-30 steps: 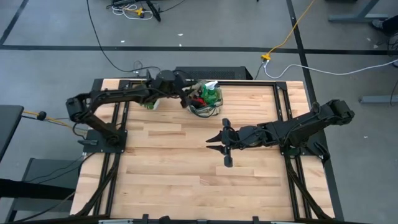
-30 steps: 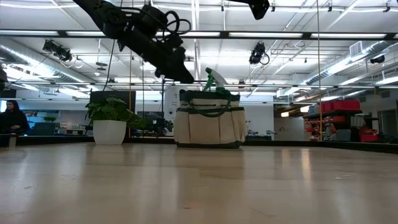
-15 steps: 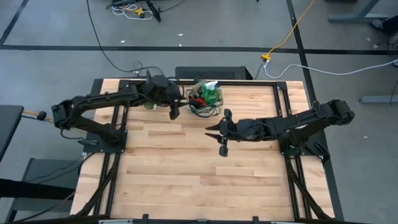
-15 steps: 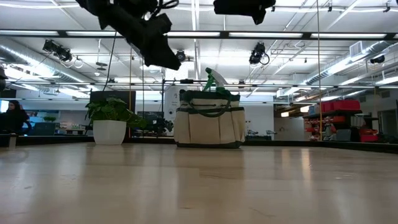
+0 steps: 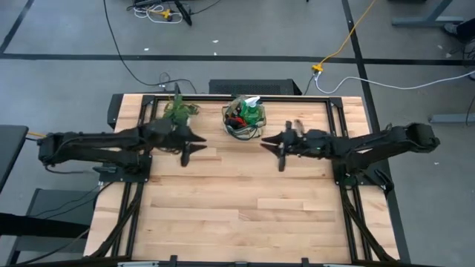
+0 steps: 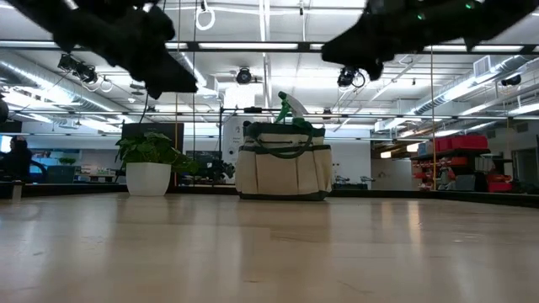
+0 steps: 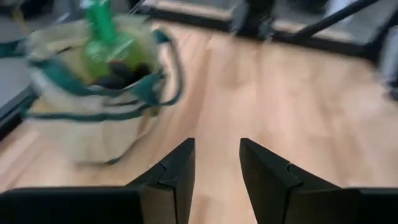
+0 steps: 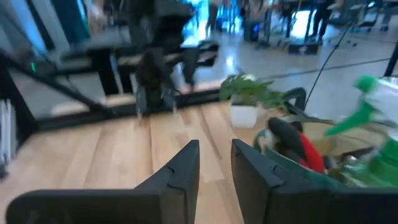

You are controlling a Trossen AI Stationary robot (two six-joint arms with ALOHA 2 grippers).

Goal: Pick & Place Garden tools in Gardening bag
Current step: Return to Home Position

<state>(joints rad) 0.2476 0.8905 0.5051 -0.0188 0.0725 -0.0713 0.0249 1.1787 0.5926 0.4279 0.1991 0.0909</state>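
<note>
**Bag loaded at the table's far side; both grippers empty and clear of it**

You cannot fully inspect the gardening bag (image 5: 243, 122). The left wrist view smears it and the right wrist view cuts it off at the picture's edge, so only part of its load can be confirmed. The green spray bottle (image 5: 254, 111) stands upright in it, with the white trigger above the rim. A red tool head (image 8: 303, 148) shows inside, next to the bottle; its handle is hidden in the bag. Dark items (image 7: 121, 71) lie beneath the bottle, and you cannot tell what they are. The low view shows the front outer pockets clearly.

The bag stands upright on the table (image 5: 237, 208), at the middle of its far side, with a loop handle drooping over the front. The potted plant (image 5: 178, 113) stands to the bag's left on the same far side, near it but apart.

Your left gripper (image 5: 188, 144) hangs above the table just in front of the plant, to the bag's left and apart from it. Its fingers stand apart with a narrow gap and nothing between them. Your right gripper (image 5: 277, 146) hangs on the bag's other side, about as far off, pointing toward the left one. Its fingers likewise stand apart and hold nothing. The bag sits between the two grippers and a little beyond them. In the low view both arms show only as dark shapes cut off at the top.
</note>
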